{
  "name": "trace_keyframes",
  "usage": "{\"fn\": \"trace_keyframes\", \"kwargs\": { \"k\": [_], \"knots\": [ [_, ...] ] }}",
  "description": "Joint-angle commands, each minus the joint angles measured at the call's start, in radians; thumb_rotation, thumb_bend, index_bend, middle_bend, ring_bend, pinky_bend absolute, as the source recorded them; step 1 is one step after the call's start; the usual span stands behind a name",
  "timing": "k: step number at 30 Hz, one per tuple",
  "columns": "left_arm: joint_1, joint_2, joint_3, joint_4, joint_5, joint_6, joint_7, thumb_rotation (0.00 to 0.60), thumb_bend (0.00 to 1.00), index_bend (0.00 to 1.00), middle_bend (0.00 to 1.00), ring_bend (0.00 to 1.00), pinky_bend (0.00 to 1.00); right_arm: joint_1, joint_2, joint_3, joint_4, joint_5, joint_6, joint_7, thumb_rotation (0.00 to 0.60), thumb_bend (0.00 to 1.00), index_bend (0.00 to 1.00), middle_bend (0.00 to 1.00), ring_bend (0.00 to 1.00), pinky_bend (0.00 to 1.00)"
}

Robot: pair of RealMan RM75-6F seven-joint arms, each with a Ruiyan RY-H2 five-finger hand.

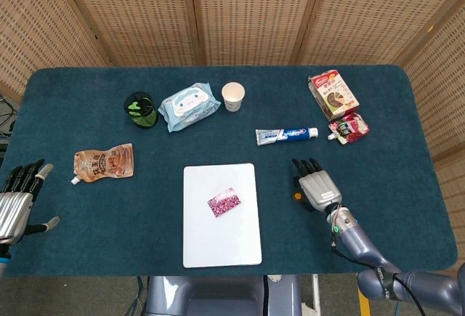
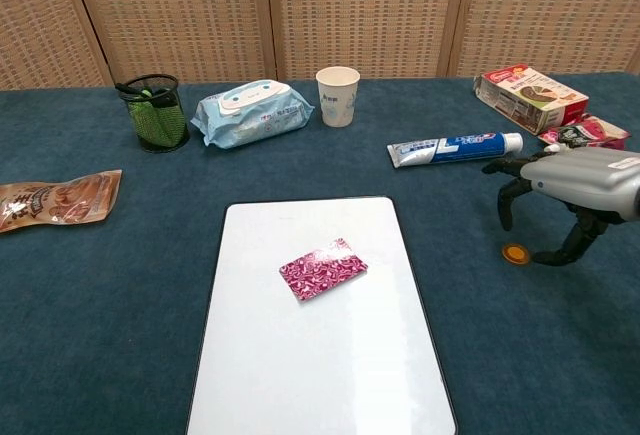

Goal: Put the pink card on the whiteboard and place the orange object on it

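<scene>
The pink patterned card (image 1: 224, 202) (image 2: 323, 268) lies on the whiteboard (image 1: 203, 243) (image 2: 300, 375), near its middle. The small orange disc (image 2: 516, 253) (image 1: 296, 197) sits on the blue table cloth to the right of the board. My right hand (image 1: 317, 187) (image 2: 578, 187) is down at the table around the disc with its fingers spread and curved downward, holding nothing. In the head view the disc is visible just left of the hand. My left hand (image 1: 16, 201) rests open at the far left edge of the table.
A toothpaste tube (image 1: 286, 135) lies just beyond the right hand. Behind it are a snack box (image 1: 333, 94) and a red pouch (image 1: 349, 128). A paper cup (image 1: 232, 96), wipes pack (image 1: 189, 105), black mesh cup (image 1: 141, 110) and brown pouch (image 1: 104, 163) lie further left.
</scene>
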State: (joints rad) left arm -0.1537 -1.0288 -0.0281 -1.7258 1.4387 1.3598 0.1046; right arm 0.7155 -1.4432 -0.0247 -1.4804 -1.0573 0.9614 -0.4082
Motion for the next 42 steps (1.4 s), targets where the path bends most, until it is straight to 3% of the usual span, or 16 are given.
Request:
{"fn": "trace_keyframes", "kwargs": {
  "k": [1, 34, 42],
  "knots": [
    [0.0, 0.0, 0.001, 0.0, 0.0, 0.0, 0.001, 0.6, 0.0, 0.0, 0.0, 0.0, 0.0, -0.004, -0.011, 0.0, 0.016, -0.003, -0.008, -0.004, 0.6, 0.34, 0.39, 0.0, 0.0, 0.0],
    [-0.003, -0.005, 0.003, -0.002, -0.002, -0.003, 0.012, 0.6, 0.0, 0.0, 0.0, 0.0, 0.0, -0.03, -0.066, 0.041, 0.104, -0.029, -0.063, 0.017, 0.6, 0.34, 0.43, 0.0, 0.0, 0.0],
    [-0.003, -0.004, 0.002, -0.002, -0.003, -0.002, 0.01, 0.6, 0.0, 0.0, 0.0, 0.0, 0.0, -0.023, -0.08, 0.056, 0.111, 0.007, -0.086, -0.02, 0.6, 0.36, 0.53, 0.0, 0.0, 0.0]
  ]
}}
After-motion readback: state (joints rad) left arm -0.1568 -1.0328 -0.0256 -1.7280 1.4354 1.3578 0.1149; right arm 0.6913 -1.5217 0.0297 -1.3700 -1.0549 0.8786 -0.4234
